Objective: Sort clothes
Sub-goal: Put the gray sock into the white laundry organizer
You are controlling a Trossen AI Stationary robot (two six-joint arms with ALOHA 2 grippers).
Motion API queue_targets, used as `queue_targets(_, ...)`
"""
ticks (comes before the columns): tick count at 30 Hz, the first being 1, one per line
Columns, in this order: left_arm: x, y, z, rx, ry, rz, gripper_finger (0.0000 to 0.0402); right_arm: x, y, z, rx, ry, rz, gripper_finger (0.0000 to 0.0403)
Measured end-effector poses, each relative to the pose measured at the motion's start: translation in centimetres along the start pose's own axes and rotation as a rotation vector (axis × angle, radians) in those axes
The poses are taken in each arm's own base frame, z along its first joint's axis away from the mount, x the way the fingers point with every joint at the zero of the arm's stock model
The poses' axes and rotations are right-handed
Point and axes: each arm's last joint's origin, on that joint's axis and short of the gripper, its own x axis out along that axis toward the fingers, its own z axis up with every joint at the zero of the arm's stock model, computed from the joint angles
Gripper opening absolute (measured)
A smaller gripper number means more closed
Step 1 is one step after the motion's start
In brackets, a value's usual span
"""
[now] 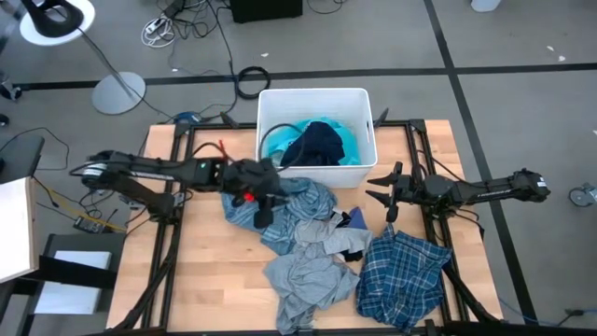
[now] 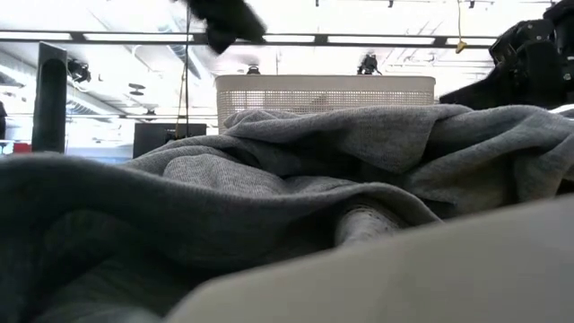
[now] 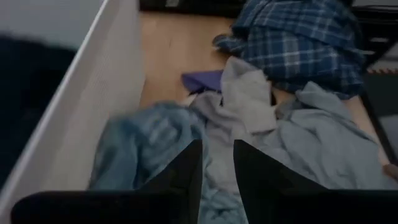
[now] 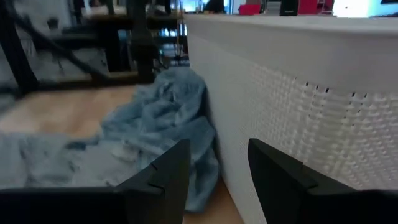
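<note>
A white bin (image 1: 359, 103) at the table's far middle holds a turquoise garment (image 1: 347, 142) and a dark navy one (image 1: 315, 142). In front of it lie a light blue garment (image 1: 297, 207), a grey garment (image 1: 308, 273) and a blue-and-white plaid shirt (image 1: 403, 271). My left gripper (image 1: 268, 201) hovers over the light blue garment (image 3: 140, 146) by the bin's near wall, its fingers a little apart and empty (image 3: 217, 177). My right gripper (image 1: 381, 193) is open and empty at the bin's near right corner (image 4: 217, 168).
A small dark purple piece (image 1: 354, 220) lies between the light blue garment and the plaid shirt. In the low view the grey garment (image 2: 296, 179) fills the foreground, with the bin (image 2: 323, 90) behind it. Bare wood (image 1: 210, 271) shows at the near left.
</note>
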Motion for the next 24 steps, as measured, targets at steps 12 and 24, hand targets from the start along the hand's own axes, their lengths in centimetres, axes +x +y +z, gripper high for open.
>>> queue_targets(12,-1.8,-0.6,-10.7,-0.14,-0.165,0.031,0.0096,-0.3,0.5,2.3,0.297,-0.206,0.186,0.0162)
queue_targets(24,-1.1,0.5,-16.2,-0.159,-0.22,0.029,0.0096,2.9,3.2,10.4,0.003,0.001,0.174,0.0162)
